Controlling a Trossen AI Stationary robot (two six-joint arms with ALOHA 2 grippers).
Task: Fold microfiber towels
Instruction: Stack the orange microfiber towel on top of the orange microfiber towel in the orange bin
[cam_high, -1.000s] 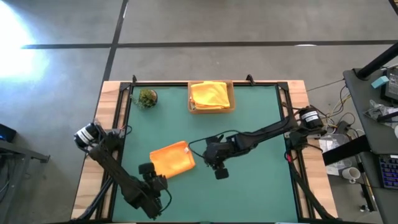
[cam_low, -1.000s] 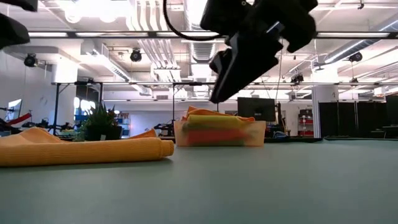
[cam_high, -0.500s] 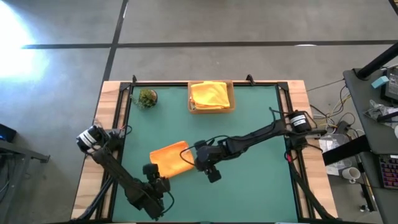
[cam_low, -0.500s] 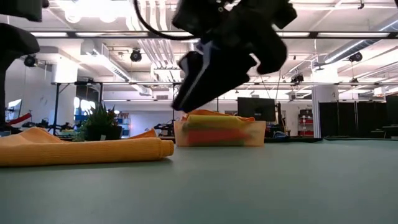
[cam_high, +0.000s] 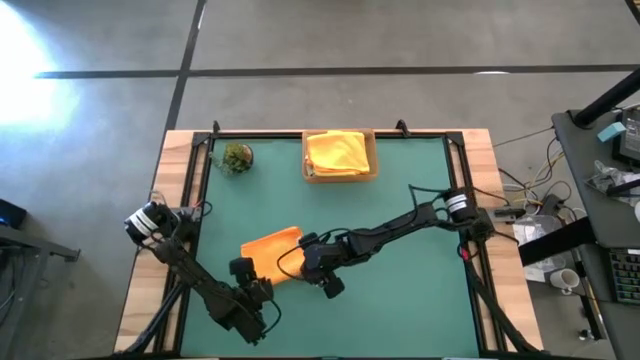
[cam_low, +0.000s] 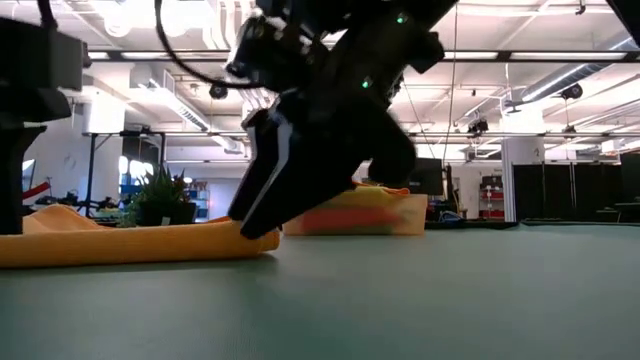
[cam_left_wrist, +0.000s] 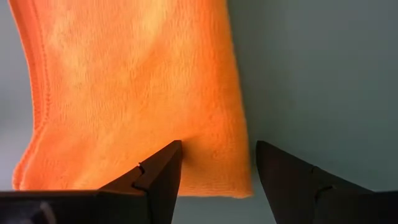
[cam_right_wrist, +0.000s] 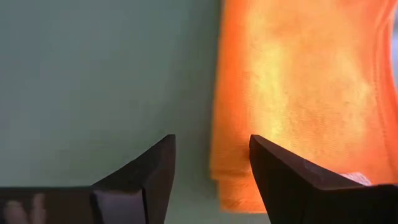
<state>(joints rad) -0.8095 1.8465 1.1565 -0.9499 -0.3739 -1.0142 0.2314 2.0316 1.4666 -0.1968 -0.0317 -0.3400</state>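
Note:
An orange microfiber towel (cam_high: 271, 250), folded into a rough rectangle, lies flat on the green mat (cam_high: 400, 280). My left gripper (cam_left_wrist: 214, 180) hangs open over the towel's near left corner (cam_left_wrist: 217, 168), pointing steeply down; it shows in the high view (cam_high: 244, 269). My right gripper (cam_right_wrist: 211, 180) is open at the towel's near right corner (cam_right_wrist: 233, 186), slanting down from the table's right; it shows in the low view (cam_low: 255, 220) with one fingertip just above the towel's end (cam_low: 262, 240). I cannot tell whether either gripper touches the cloth.
A shallow tan tray (cam_high: 340, 176) at the far middle holds folded towels, a yellow one (cam_high: 338, 152) on top. A small green plant (cam_high: 237, 157) stands at the far left. Bare mat lies to the right of the orange towel and toward the near edge.
My right gripper has swept toward the table's left and down, rolling about its own line, until it reached the orange towel's right end. My left gripper has come down a little toward the towel's near left corner. The towel has stayed where it was.

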